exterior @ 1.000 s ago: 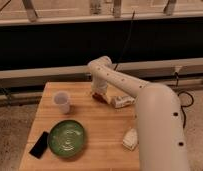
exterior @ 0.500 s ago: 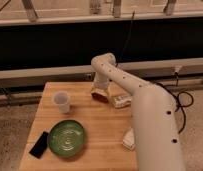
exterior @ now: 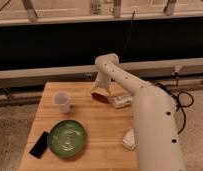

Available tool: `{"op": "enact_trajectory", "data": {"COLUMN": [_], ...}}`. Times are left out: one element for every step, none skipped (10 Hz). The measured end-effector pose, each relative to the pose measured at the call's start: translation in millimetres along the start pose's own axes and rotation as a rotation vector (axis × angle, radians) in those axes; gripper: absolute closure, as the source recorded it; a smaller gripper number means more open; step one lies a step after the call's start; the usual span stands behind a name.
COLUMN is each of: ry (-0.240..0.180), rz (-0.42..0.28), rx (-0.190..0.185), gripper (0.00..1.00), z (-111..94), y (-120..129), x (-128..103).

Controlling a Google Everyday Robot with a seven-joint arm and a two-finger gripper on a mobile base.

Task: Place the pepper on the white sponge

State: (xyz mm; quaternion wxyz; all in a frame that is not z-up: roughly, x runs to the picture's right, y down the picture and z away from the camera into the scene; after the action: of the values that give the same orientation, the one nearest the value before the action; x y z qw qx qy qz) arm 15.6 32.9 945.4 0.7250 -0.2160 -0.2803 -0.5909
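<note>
The gripper [exterior: 100, 93] points down at the far middle of the wooden table [exterior: 102, 125], at the end of the white arm that reaches in from the lower right. A dark red-brown shape, the pepper [exterior: 100, 98], lies right under its tip on the table. The white sponge [exterior: 128, 140] is a cream block near the table's right front, partly hidden behind the arm and well apart from the gripper. I cannot tell whether the gripper touches the pepper.
A clear bottle with a white label [exterior: 120, 101] lies just right of the gripper. A translucent cup [exterior: 62, 101] stands at the left. A green bowl [exterior: 67, 138] and a black phone [exterior: 39, 144] are at the front left.
The arm's upper joint has shifted a little to the right. The gripper has stayed over the same spot by the pepper. The objects on the table have not moved.
</note>
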Motion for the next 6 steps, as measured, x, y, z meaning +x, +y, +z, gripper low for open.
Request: {"op": "enact_trajectory", "data": {"ry": [0.005,0.006,0.005,0.004,0.001,-0.008], "rz": [-0.027,-0.040,-0.052,-0.065,-0.080,-0.093], "rx": [-0.001,-0.003,-0.008,-0.012,-0.017,-0.025], "gripper": [0.20,0.20,0.20,0.20,0.20,0.20], "z": [2.5,5.2,8.5,12.4,16.9,20.3], "y": [0.8,2.0,4.0,6.2,8.6,9.3], "x": [2.8,4.5,5.5,6.7,8.2,6.4]}}
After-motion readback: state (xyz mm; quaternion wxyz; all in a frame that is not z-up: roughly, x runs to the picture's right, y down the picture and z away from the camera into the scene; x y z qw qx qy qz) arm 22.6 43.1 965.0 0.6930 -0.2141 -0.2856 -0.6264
